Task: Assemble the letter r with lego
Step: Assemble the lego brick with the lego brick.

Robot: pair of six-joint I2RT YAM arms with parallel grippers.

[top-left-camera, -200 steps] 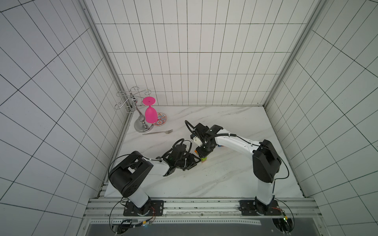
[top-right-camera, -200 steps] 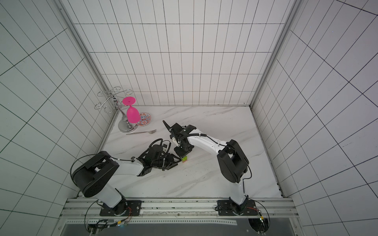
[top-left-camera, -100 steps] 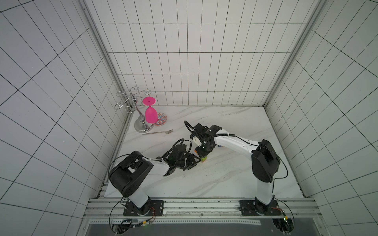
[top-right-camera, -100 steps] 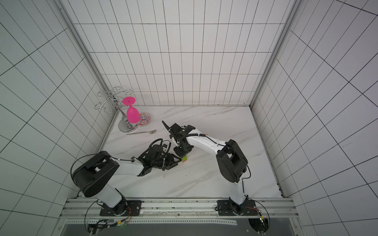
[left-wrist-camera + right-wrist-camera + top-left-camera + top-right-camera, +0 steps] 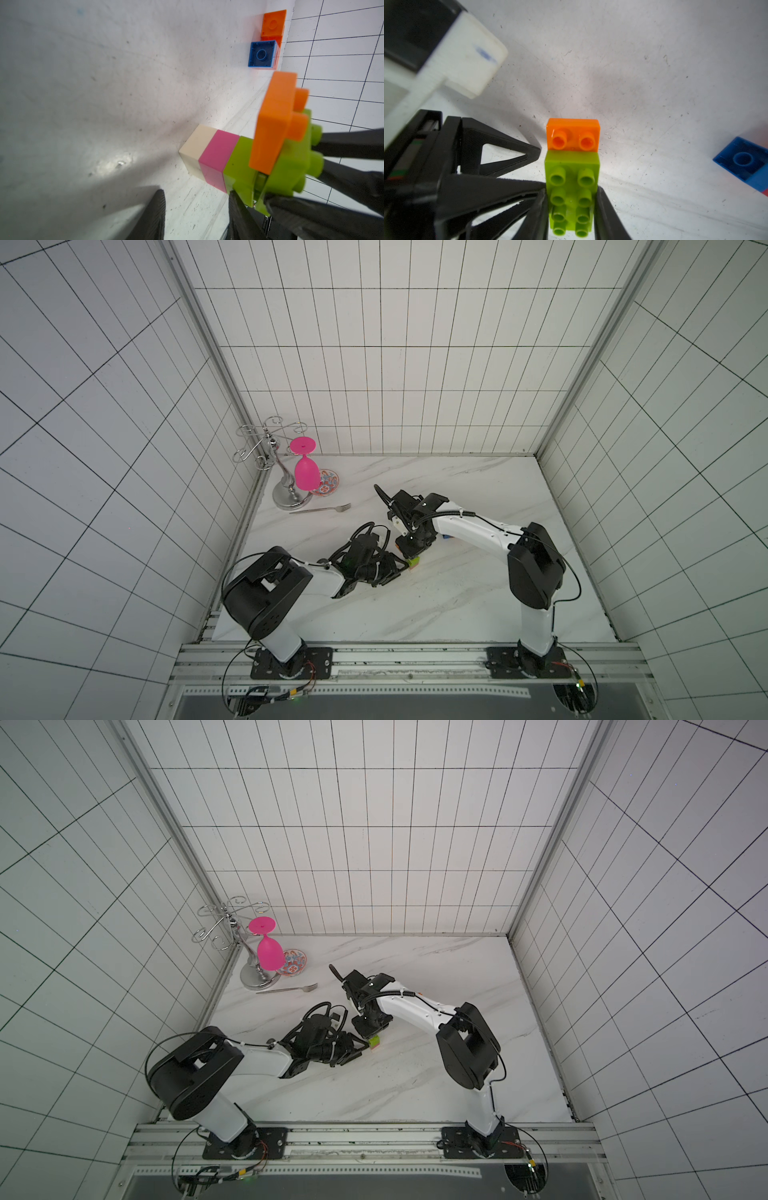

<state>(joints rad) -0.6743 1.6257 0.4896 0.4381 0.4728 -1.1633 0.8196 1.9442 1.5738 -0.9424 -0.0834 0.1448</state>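
Lime-green lego (image 5: 572, 164) stays pinched in the right end effector (image 5: 572, 193), nothing moved.

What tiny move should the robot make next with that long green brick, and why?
Probably the right gripper should press the long lime brick straight down. It is clamped on that brick, which sits tilted on the cream-pink-lime column, with a gap showing at the joint. The left gripper is open at the column's side.
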